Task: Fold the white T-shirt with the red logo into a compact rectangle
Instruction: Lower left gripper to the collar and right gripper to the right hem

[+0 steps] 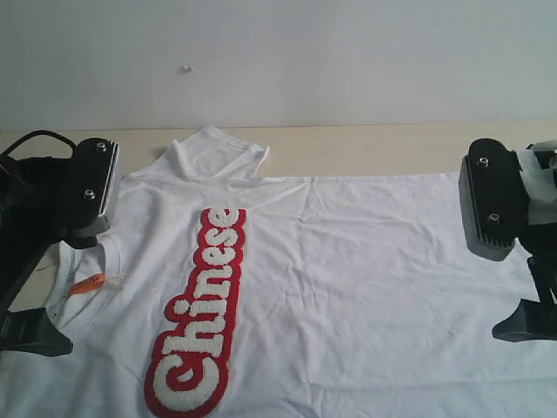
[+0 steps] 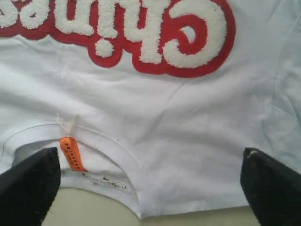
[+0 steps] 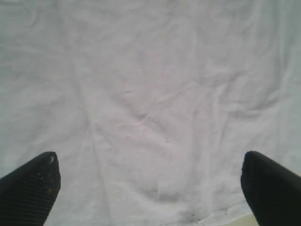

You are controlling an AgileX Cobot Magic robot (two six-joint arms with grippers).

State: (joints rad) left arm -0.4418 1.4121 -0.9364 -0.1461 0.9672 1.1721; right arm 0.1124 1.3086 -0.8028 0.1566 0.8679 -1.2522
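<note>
The white T-shirt [image 1: 348, 261] lies flat and sideways on the table, front up, with one sleeve [image 1: 213, 155] sticking out at the far side. The red logo [image 1: 198, 313] runs down its left part and also shows as the red logo [image 2: 141, 33] in the left wrist view. My left gripper [image 2: 150, 188] hangs open over the collar [image 2: 108, 153], beside the orange neck tag [image 2: 70, 153]. My right gripper [image 3: 150, 183] is open above the plain white cloth [image 3: 150, 94] near the hem edge [image 3: 221, 214]. Both pairs of fingers stand wide apart with nothing held.
The beige table [image 1: 365, 148] shows as a strip beyond the shirt, ending at a white wall [image 1: 278, 61]. The left arm's housing [image 1: 87, 187] and the right arm's housing [image 1: 492, 205] stand at the shirt's two ends.
</note>
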